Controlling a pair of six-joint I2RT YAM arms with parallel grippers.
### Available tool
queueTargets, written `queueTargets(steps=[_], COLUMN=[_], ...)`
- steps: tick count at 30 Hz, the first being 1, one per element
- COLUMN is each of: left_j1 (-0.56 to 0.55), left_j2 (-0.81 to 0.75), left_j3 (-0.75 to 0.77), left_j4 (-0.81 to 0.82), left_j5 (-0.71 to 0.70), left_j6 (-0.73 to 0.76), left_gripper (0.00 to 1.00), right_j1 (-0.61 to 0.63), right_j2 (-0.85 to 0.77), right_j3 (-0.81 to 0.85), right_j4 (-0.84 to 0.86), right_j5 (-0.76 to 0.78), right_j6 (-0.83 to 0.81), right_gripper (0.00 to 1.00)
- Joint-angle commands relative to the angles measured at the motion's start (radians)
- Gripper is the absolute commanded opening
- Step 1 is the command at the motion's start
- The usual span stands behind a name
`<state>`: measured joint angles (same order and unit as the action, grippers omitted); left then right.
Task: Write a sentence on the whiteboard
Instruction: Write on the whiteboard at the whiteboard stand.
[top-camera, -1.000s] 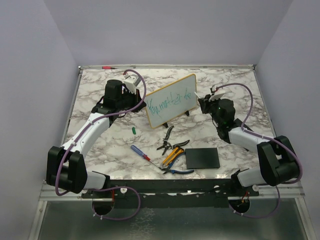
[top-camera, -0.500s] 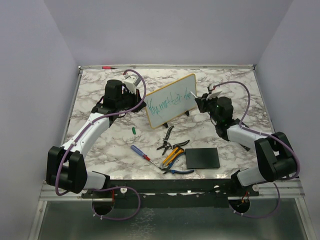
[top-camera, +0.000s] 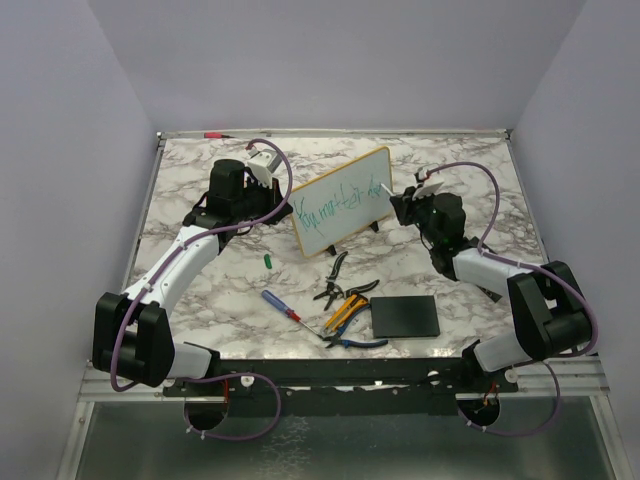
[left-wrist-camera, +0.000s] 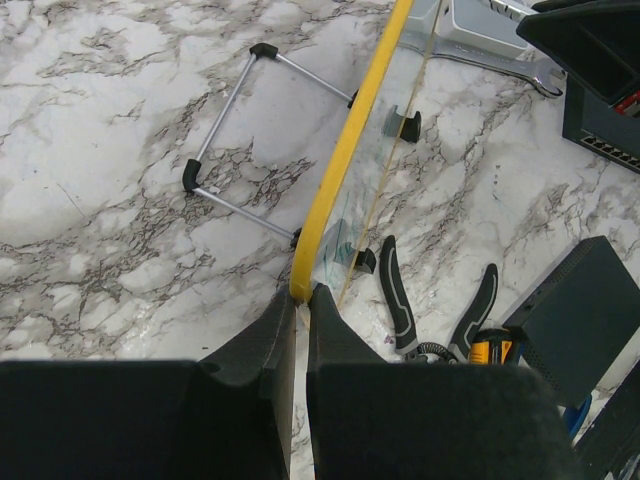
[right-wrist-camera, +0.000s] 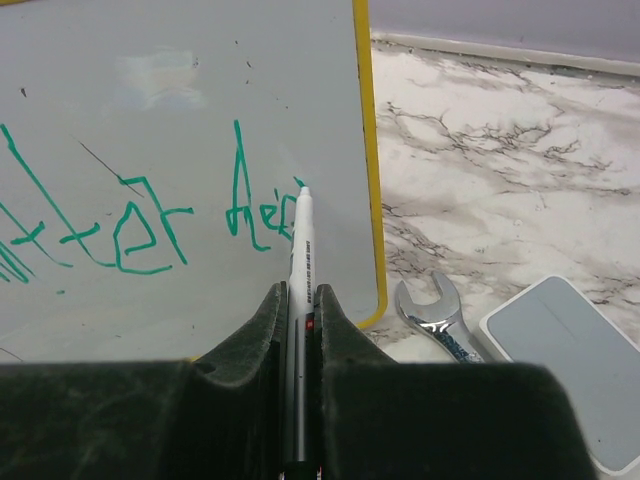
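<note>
The right end effector (right-wrist-camera: 300, 292), clenched on the marker (right-wrist-camera: 301, 240), has edged in; its tip meets the whiteboard (right-wrist-camera: 150, 110), extending the sentence (right-wrist-camera: 130, 238). The left end effector (left-wrist-camera: 297, 302) grips its corner.

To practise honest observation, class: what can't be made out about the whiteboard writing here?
Right wrist view: the sentence is cut off by the left edge.
Top view: last letters too small to read clearly.
Left wrist view: the whiteboard is edge-on, writing unseen.
Right wrist view: the right hand covers the marker lower barrel.
</note>
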<state>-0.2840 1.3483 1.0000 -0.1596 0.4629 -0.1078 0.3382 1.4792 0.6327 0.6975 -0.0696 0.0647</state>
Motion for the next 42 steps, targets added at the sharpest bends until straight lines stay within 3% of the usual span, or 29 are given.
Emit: queueTargets(steps=[1, 20, 27, 34, 42], left_j1=[-0.006, -0.012, -0.014, -0.014, -0.014], left_j2=[-0.003, -0.013, -0.014, -0.014, -0.014], left_j3=[0.002, 0.000, 0.000, 0.000, 0.000], left_j4=[0.016, 0.017, 0.015, 0.016, 0.017], left_j5=[-0.012, -0.015, -0.017, -0.018, -0.019], left_j6=[0.021, 0.022, 0.023, 0.022, 0.024], left_gripper=[0.03, 0.03, 0.03, 0.03, 0.03], right_j1=[-0.001, 0.000, 0.001, 0.001, 0.000], right_j2=[0.015, 0.058, -0.030, -0.127, -0.079], right_j3=[-0.026, -0.068, -0.070, -0.015, 0.051], right_j4=[-0.035, -0.140, -0.155, -0.182, -0.127], right_j5=[-0.019, -0.038, -0.028, 0.010, 0.028], right_j6=[0.029, 0.126, 0.116, 0.091, 0.071], right_gripper=[0.01, 0.01, 0.01, 0.01, 0.01])
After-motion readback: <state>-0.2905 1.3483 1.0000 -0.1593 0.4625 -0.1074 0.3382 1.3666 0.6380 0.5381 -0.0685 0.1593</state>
